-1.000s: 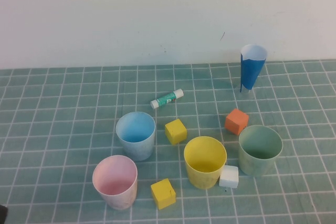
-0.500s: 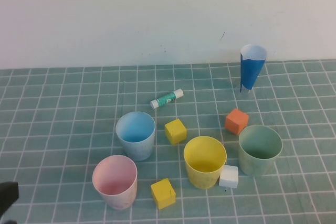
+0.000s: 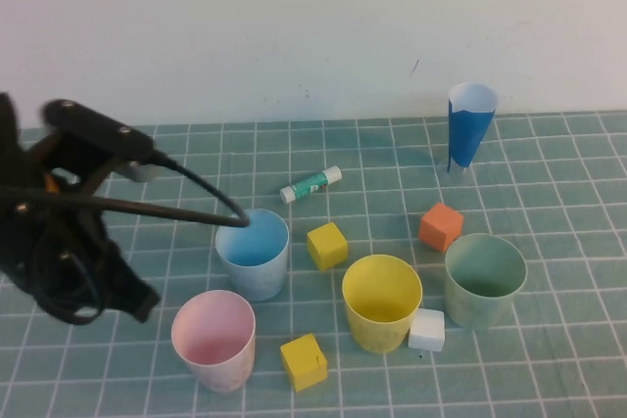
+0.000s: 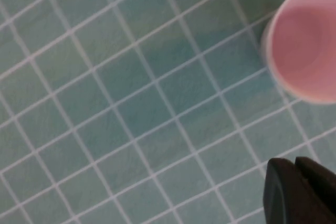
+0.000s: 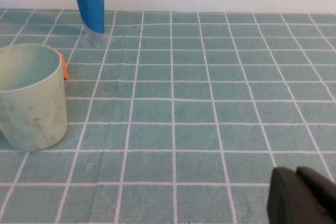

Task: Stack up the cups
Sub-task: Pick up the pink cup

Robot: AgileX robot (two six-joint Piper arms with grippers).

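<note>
- Left arm (image 3: 69, 212) stands over the left side of the table (image 3: 549, 159), a dark mass with cables, to the left of the light blue cup (image 3: 253, 252) and above the pink cup (image 3: 215, 339)
- Left gripper (image 4: 300, 192) shows in its wrist view as two dark fingers pressed together, closed and holding nothing; it hangs over bare tiles near the pink cup (image 4: 304, 51), apart from it
- Right gripper (image 5: 302, 198) shows only in its wrist view, fingers shut together and empty, high over the tiles and well apart from the pale green cup (image 5: 31, 95)
- All four cups stand upright, mouths up, each separate; none is nested in another
- Yellow cup (image 3: 382, 301) stands between the pink cup and the pale green cup (image 3: 484, 279), near the front of the table
- Light blue cup stands behind the pink cup, just left of a yellow cube (image 3: 328, 245)
- A second yellow cube (image 3: 305, 361) lies just right of the pink cup
- White cube (image 3: 427, 330) sits touching or just beside the yellow cup, in front of the pale green cup
- Orange cube (image 3: 442, 226) lies behind the pale green cup
- Dark-blue paper cone (image 3: 469, 130) stands point down near the wall, at the right rear
- A glue stick (image 3: 312, 184) lies on its side behind the light blue cup
</note>
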